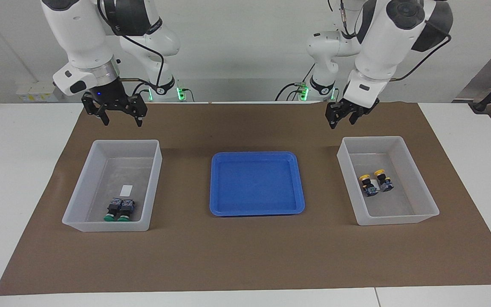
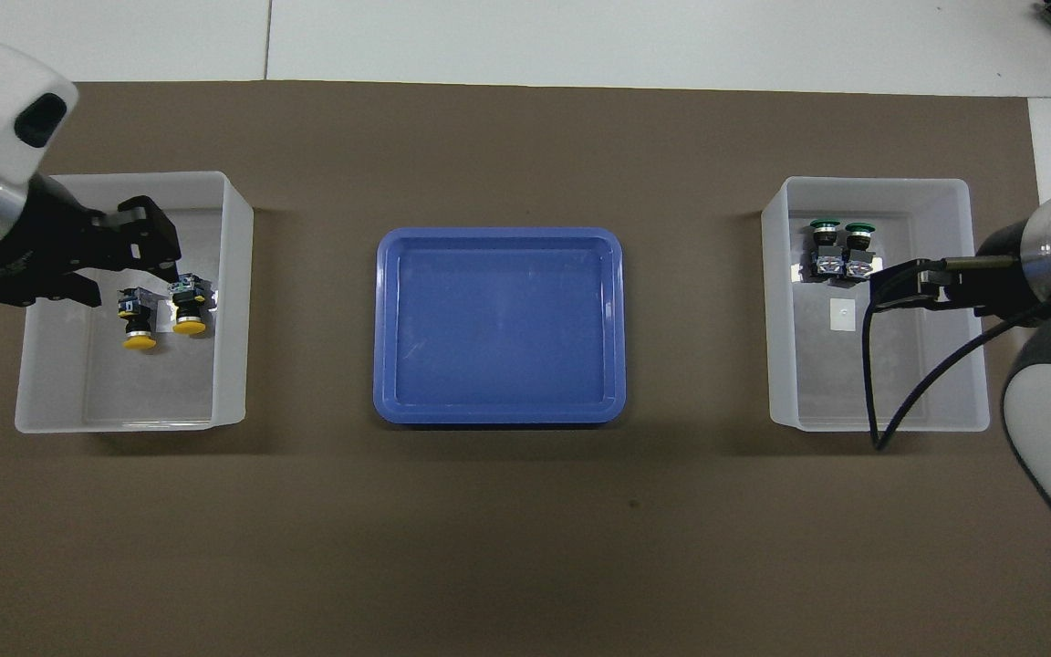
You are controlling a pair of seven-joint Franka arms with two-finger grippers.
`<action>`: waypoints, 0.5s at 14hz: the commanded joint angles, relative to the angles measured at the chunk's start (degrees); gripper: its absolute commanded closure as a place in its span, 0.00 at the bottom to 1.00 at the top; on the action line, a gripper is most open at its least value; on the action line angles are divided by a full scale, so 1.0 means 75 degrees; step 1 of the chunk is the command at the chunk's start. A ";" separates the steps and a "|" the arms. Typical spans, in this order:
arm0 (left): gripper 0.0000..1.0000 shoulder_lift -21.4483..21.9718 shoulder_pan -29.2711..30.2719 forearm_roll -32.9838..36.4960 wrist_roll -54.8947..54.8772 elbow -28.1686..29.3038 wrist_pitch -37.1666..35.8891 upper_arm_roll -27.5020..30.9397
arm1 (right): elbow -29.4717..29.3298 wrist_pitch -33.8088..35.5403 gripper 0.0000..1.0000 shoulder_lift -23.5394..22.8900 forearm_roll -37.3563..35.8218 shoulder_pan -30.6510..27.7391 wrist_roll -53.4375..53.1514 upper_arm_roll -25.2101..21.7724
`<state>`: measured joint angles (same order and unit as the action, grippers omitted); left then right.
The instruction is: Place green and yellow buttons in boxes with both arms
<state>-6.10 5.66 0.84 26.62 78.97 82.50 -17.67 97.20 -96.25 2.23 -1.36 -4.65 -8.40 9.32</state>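
Two green buttons (image 1: pixel 119 209) (image 2: pixel 840 248) lie side by side in the box (image 1: pixel 100 226) (image 2: pixel 881 422) at the right arm's end. Two yellow buttons (image 1: pixel 375 182) (image 2: pixel 165 315) lie side by side in the box (image 1: pixel 399 217) (image 2: pixel 115 424) at the left arm's end. My right gripper (image 1: pixel 119 118) (image 2: pixel 881 290) is open and empty, raised well above the green buttons' box. My left gripper (image 1: pixel 342 120) (image 2: pixel 135 285) is open and empty, raised well above the yellow buttons' box. Neither gripper touches anything.
A shallow blue tray (image 1: pixel 257 211) (image 2: pixel 498 415) with nothing in it sits mid-table between the two boxes. All stand on a brown mat (image 1: pixel 245 256) on the white table. A black cable (image 2: pixel 881 401) hangs from the right arm over its box.
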 commanded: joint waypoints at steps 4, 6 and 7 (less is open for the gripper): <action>0.33 -0.0265 0.0557 0.0625 -0.1917 -0.0335 -0.0220 -0.0047 | 0.0107 0.0025 0.00 0.0112 0.0170 -0.0141 0.0207 0.0058; 0.33 -0.0159 0.0616 0.0802 -0.2796 -0.0207 0.0014 -0.0082 | 0.0084 0.0060 0.00 0.0101 0.0170 -0.0153 0.0218 0.0070; 0.33 -0.0077 0.0674 0.0791 -0.3009 -0.0032 0.0166 -0.0082 | 0.0083 0.0048 0.00 0.0101 0.0170 -0.0153 0.0218 0.0070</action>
<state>-7.55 9.94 5.48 8.36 78.09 82.60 -17.71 97.22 -96.25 2.23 -1.36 -4.75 -8.40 9.32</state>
